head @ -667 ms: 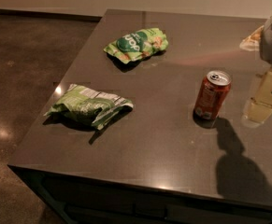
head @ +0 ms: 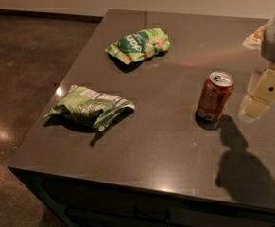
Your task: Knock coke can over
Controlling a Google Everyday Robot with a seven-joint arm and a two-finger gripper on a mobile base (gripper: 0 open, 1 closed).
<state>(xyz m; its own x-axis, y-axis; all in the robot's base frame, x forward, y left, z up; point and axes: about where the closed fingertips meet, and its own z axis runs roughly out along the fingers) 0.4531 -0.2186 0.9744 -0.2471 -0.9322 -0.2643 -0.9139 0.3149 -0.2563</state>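
Pale yellow hand (head: 262, 97) hangs at the right edge of the view, low over a dark, glossy tabletop (head: 165, 148); it is spread fully open. Just to its left, apart from it and not touching, the coke can (head: 214, 96) stands upright, a red-orange cylinder with a silver top and pull tab, its shadow pooling at its base. Two green snack bags lie well apart from it, one (head: 138, 45) toward the far side and one (head: 90, 109) near the left edge. The can has not yet been tipped. Several things could go wrong from here. A push that lands low on the can would probably slide it across the smooth surface without toppling it. A sweep aimed too high could pass over the silver top and miss. Once on its side the can may roll, and with open tabletop around it nothing would stop it before an edge. A hand driven too low risks scraping the tabletop itself.
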